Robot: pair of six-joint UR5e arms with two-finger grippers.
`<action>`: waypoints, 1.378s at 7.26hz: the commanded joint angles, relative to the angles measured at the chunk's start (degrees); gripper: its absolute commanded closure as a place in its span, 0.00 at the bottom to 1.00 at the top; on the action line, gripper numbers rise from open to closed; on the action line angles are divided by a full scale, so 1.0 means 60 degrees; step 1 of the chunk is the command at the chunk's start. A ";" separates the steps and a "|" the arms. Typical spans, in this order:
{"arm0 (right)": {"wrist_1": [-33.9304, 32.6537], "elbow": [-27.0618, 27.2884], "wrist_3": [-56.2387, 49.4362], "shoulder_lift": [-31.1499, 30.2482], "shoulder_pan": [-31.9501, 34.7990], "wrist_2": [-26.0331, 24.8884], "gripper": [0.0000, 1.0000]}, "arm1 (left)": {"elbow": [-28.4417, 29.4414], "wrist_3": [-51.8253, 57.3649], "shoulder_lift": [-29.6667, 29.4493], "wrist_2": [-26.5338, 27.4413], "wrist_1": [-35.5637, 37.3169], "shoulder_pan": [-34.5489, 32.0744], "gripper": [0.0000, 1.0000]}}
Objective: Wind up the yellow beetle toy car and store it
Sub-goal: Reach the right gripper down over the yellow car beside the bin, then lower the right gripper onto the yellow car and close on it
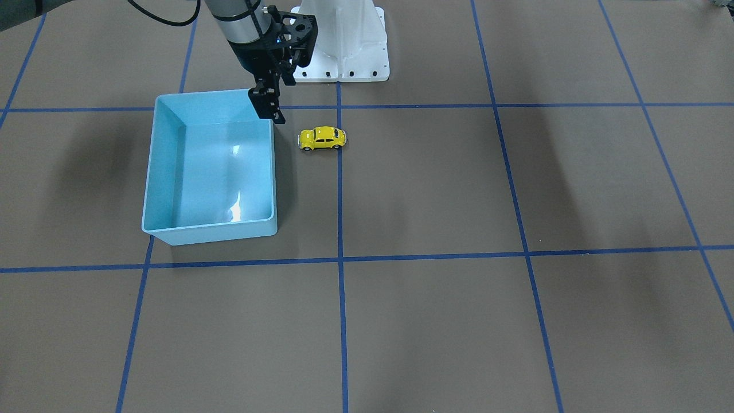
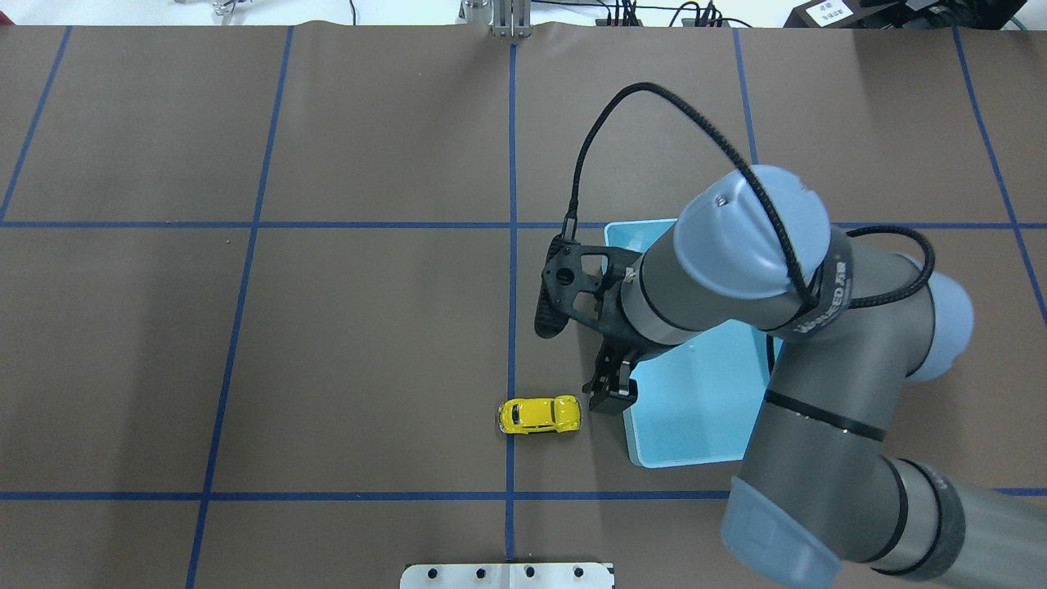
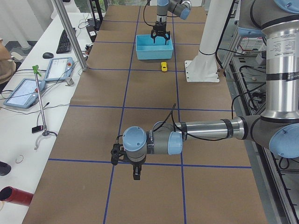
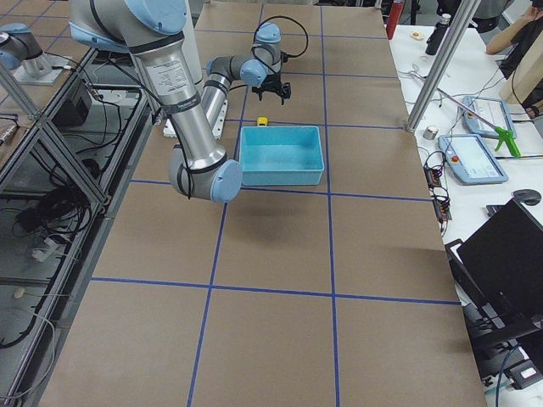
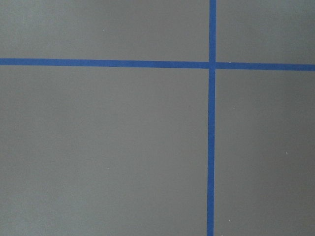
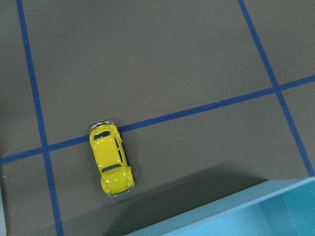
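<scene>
Tabletop point(image 1: 459, 321) covering, brown and smooth with blue tape lines point(image 1: 339, 321), may give little bite, so the wheels could skid rather than turn the spring when the toy is dragged backward. Next in bulk, the right arm point(image 2: 818, 343) reaches across the light blue bin point(image 1: 212, 172), while the left arm point(image 3: 201, 130) lies low and well apart at the table's other end; whether the left gripper point(image 3: 134, 171) is spread or closed I cannot tell. The bin's wall stands just beside the work, and the right gripper point(image 1: 269, 109), hanging above the bin's near corner with its fingers parted and holding nothing, could clip that rim if it drops before sliding clear. Smallest and most troublesome is the yellow beetle toy car point(image 1: 322, 137), upright on its wheels on the table, just beside the bin and with one end on a tape line. Its rounded glossy shell could squirt from a pinch, a glancing finger could roll it away, and a wound spring might spin it out of a loose hold.
</scene>
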 commanded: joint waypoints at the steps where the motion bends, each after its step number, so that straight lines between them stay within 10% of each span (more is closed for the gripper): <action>1: 0.0010 -0.0157 -0.0079 -0.0091 -0.1220 -0.1105 0.00 | 0.0001 0.0000 0.0013 0.0004 0.0015 0.0001 0.00; 10: 0.1314 -0.2485 -0.0665 0.0758 -0.1707 -0.2356 0.00 | 0.0103 0.0000 -0.0016 0.0004 0.0044 0.0015 0.00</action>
